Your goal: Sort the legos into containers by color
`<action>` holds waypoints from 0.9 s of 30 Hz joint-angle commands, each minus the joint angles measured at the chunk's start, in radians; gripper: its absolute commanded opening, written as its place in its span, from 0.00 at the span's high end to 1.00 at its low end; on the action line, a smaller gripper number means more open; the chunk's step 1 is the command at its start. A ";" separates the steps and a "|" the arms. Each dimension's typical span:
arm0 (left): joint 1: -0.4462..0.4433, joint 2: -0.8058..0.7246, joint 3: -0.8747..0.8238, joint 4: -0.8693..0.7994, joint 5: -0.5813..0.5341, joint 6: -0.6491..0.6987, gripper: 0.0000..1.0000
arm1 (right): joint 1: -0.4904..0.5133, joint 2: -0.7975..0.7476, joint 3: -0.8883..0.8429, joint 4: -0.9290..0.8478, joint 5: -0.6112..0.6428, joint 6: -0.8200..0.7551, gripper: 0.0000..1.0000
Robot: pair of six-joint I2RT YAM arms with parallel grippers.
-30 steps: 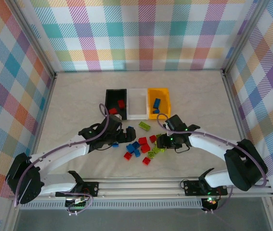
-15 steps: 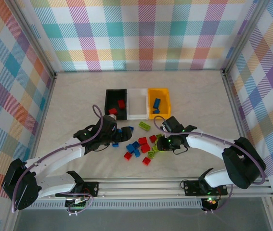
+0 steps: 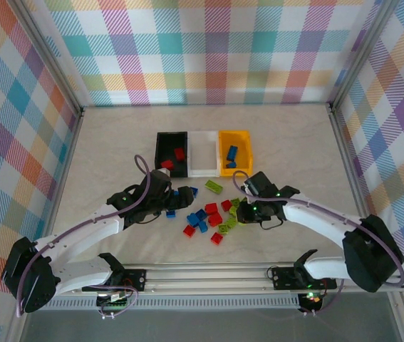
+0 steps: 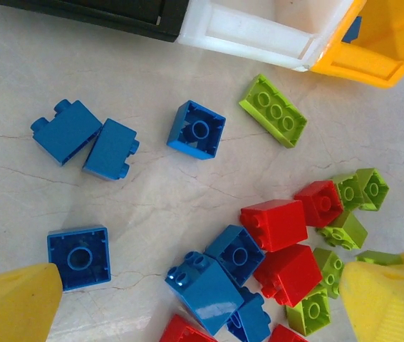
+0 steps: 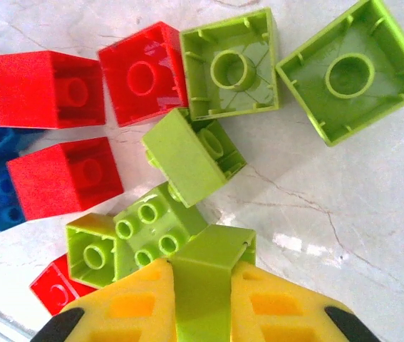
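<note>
Black rectangular plastic bin (image 3: 161, 154), white bin (image 3: 203, 154) and orange-yellow bin (image 3: 245, 161) stand left to right; small studded plastic bricks (image 3: 216, 219) lie scattered nearer.

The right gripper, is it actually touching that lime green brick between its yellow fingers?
Touching. The right wrist view shows the right gripper closed on the lime green brick, both yellow fingers pressed against its sides.

No legible text, number or brand on the legos (image 4: 200, 130) or containers (image 3: 236, 171)

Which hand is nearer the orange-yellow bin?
Right. The right hand, shut on a lime brick, sits just in front of the orange-yellow bin; the left hand hangs open before the black bin.
</note>
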 commanded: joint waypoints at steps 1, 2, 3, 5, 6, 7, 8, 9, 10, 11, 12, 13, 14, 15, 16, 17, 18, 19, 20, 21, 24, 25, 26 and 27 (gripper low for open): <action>0.014 -0.032 -0.017 -0.008 -0.022 -0.009 0.00 | 0.006 -0.048 0.084 -0.064 -0.015 -0.031 0.81; 0.016 -0.040 -0.022 -0.010 -0.024 -0.008 0.00 | 0.006 -0.047 0.115 -0.069 -0.021 -0.036 0.81; 0.020 -0.045 -0.029 -0.009 -0.023 -0.007 0.00 | 0.007 -0.035 0.151 -0.069 -0.027 -0.043 0.81; 0.020 -0.056 -0.044 -0.012 -0.023 -0.011 0.00 | 0.006 0.013 0.231 -0.044 -0.048 -0.049 0.81; 0.022 -0.062 -0.053 -0.012 -0.023 -0.014 0.00 | 0.006 0.049 0.273 -0.025 -0.068 -0.049 0.81; 0.022 -0.067 -0.062 -0.014 -0.021 -0.018 0.00 | 0.006 0.100 0.325 -0.003 -0.084 -0.049 0.81; 0.022 -0.073 -0.068 -0.017 -0.022 -0.021 0.00 | 0.006 0.141 0.368 0.014 -0.093 -0.049 0.81; 0.022 -0.082 -0.077 -0.019 -0.020 -0.024 0.00 | 0.005 0.195 0.420 0.031 -0.091 -0.053 0.81; 0.022 -0.094 -0.085 -0.025 -0.024 -0.031 0.00 | 0.003 0.250 0.474 0.043 -0.080 -0.057 0.81; 0.023 -0.107 -0.093 -0.027 -0.025 -0.034 0.00 | 0.002 0.297 0.522 0.051 -0.076 -0.060 0.81; 0.023 -0.121 -0.103 -0.030 -0.024 -0.035 0.00 | -0.003 0.347 0.580 0.059 -0.075 -0.063 0.81; 0.023 -0.133 -0.109 -0.033 -0.026 -0.034 0.00 | -0.008 0.409 0.640 0.061 -0.068 -0.065 0.81; 0.023 -0.142 -0.114 -0.041 -0.029 -0.034 0.00 | -0.013 0.458 0.690 0.060 -0.061 -0.066 0.81; 0.023 -0.148 -0.117 -0.048 -0.033 -0.030 0.00 | -0.021 0.512 0.748 0.059 -0.057 -0.066 0.81; 0.025 -0.154 -0.119 -0.055 -0.031 -0.029 0.00 | -0.027 0.565 0.802 0.051 -0.044 -0.068 0.81; 0.025 -0.155 -0.121 -0.061 -0.029 -0.027 0.00 | -0.032 0.608 0.854 0.040 -0.033 -0.071 0.81; 0.025 -0.158 -0.122 -0.063 -0.025 -0.026 0.00 | -0.036 0.655 0.913 0.027 -0.025 -0.074 0.82; 0.025 -0.159 -0.125 -0.066 -0.019 -0.025 0.00 | -0.042 0.699 0.966 0.012 -0.015 -0.073 0.82; 0.025 -0.159 -0.126 -0.068 -0.017 -0.022 0.01 | -0.046 0.734 1.006 -0.004 -0.001 -0.073 0.82; 0.025 -0.157 -0.127 -0.072 -0.017 -0.019 0.01 | -0.049 0.771 1.056 -0.021 0.017 -0.073 0.82; 0.026 -0.150 -0.128 -0.090 -0.029 -0.016 0.01 | -0.060 0.850 1.149 -0.063 0.073 -0.062 0.79; 0.028 -0.146 -0.130 -0.091 -0.029 -0.015 0.01 | -0.064 0.868 1.163 -0.067 0.084 -0.055 0.78; 0.029 -0.144 -0.130 -0.092 -0.029 -0.012 0.01 | -0.066 0.876 1.172 -0.067 0.093 -0.050 0.76; 0.031 -0.138 -0.130 -0.092 -0.028 -0.014 0.02 | -0.067 0.883 1.179 -0.063 0.098 -0.046 0.73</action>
